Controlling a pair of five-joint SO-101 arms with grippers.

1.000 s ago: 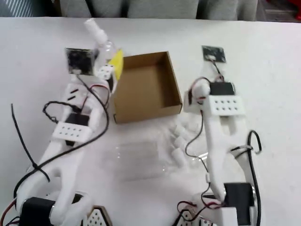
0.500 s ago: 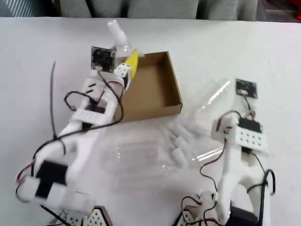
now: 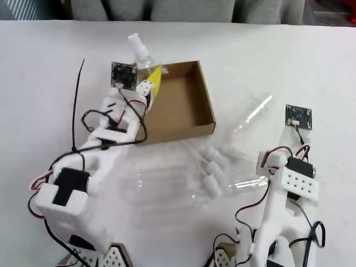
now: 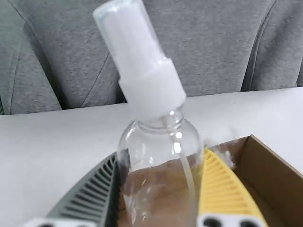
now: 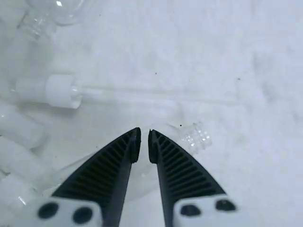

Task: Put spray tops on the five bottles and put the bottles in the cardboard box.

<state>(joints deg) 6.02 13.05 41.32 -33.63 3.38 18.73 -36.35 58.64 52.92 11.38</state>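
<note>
Bottle (image 4: 154, 142) with a white spray top (image 4: 142, 71) on its neck sits clamped in the left gripper (image 4: 160, 163), its clear body squeezed between the gray finger (image 4: 97, 189) and the yellow finger (image 4: 222, 189). It stands tilted, spray top up. In the high view the same bottle (image 3: 142, 55) is over the far left corner of the cardboard box (image 3: 178, 108), which lies open on the white table (image 3: 311, 55) with a bare brown floor. Past the table edge, the left wrist view shows gray upholstery (image 4: 213, 42).

The right gripper (image 5: 144, 144) has its two black fingers drawn almost together, only a sliver between the tips and nothing in them. It hangs low over an uncapped bottle (image 5: 196, 135) lying on its side, the threaded neck sticking out just beside the tips. Near it lies a loose spray top (image 5: 59, 90) with its thin tube stretched along the table, and farther off the neck of another bottle (image 5: 52, 14).

From above, several loose white spray tops (image 3: 208, 167) lie clustered in front of the box between the two arms, and one more clear bottle (image 3: 253, 114) lies on its side near the right of the box.
</note>
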